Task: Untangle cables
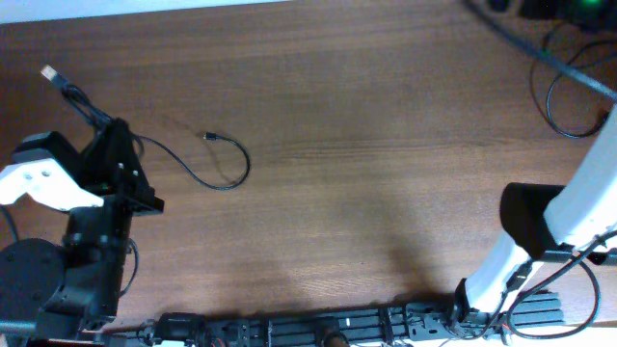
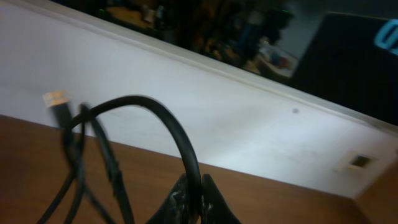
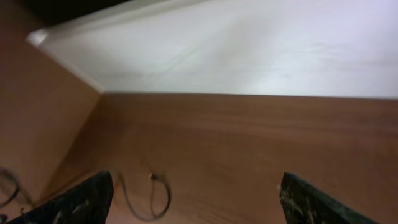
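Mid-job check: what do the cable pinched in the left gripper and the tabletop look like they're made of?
Cable: black rubbery or plastic jacket, smooth with a dull sheen; it bends in a loop without kinking. Its plug: pale tip, probably metal, too blurred to be sure. Tabletop: brown wood or wood-look laminate, matte, with streaky grain lines.

We count one table (image 1: 366, 193) and two arms at it: the left arm (image 1: 92, 241) at the table's left edge and the right arm (image 1: 588, 193) at its right edge. There are two grippers, the left gripper (image 2: 194, 200) and the right gripper (image 3: 196, 199), each with two fingers. Near the table's left edge the black cable (image 1: 247, 164) shows two plug ends, a pale plug (image 1: 48, 73) and a dark plug (image 1: 208, 137); we cannot tell whether it is one cord or two. One more black loop (image 1: 549, 96) lies at the table's far right corner.
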You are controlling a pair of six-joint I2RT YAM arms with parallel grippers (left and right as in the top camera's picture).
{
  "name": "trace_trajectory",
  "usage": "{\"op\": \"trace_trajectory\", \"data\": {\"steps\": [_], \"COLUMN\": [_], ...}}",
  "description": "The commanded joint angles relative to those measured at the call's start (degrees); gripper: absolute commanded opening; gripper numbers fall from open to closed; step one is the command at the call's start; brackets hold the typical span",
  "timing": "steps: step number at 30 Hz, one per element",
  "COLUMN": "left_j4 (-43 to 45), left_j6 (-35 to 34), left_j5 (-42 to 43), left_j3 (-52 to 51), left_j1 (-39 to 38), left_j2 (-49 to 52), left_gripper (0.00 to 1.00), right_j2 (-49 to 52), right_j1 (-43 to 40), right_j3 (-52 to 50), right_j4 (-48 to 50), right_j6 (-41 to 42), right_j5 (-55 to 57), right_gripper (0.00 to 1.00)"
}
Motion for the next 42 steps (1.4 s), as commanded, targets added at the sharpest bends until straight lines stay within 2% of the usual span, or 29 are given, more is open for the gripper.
{"op": "trace_trajectory", "data": {"steps": [1,5,9,12,19,23,42], "left_j4": [0.8,2.0,5.3,6.1,6.3,6.3,8.5], "left_j6": [0.0,1.3,1.3,1.3,2.4,2.4,2.4], "left_j5": [7.1,13.8,21.9,25.3,25.3,24.8,24.8], "left_j3": [1.2,1.2,1.3,2.2,7.4,10.9,13.7], "left_j1": [0.5,0.5,0.5,0.5,0.5,0.5,0.5], "left_j2": [0.2,1.3,3.0,4.1,6.9,9.0,12.0], "left_gripper": [0.08,0.09,0.15,0.16,0.14,0.14,0.14], "right_j2": [1.1,2.6,4.0,4.0,4.0,4.0,4.0], "right_j1": [4.9,8.8,13.1,16.3,22.8,26.2,36.2], "right_j3": [0.5,-0.1,-3.4,-7.3,-15.7,-18.7,-19.3], "right_j4": [0.0,-2.1,-3.0,-3.0,-3.0,-3.0,-2.4], "right_j6": [-5.3,-5.3,-5.3,-8.3,-18.5,-22.4,-25.7], "right_j5": [-1.3,-0.7,-1.6,-1.8,-8.2,-8.1,-8.2], "right_gripper": [0.83,0.83,0.83,0.83,0.83,0.79,0.73]}}
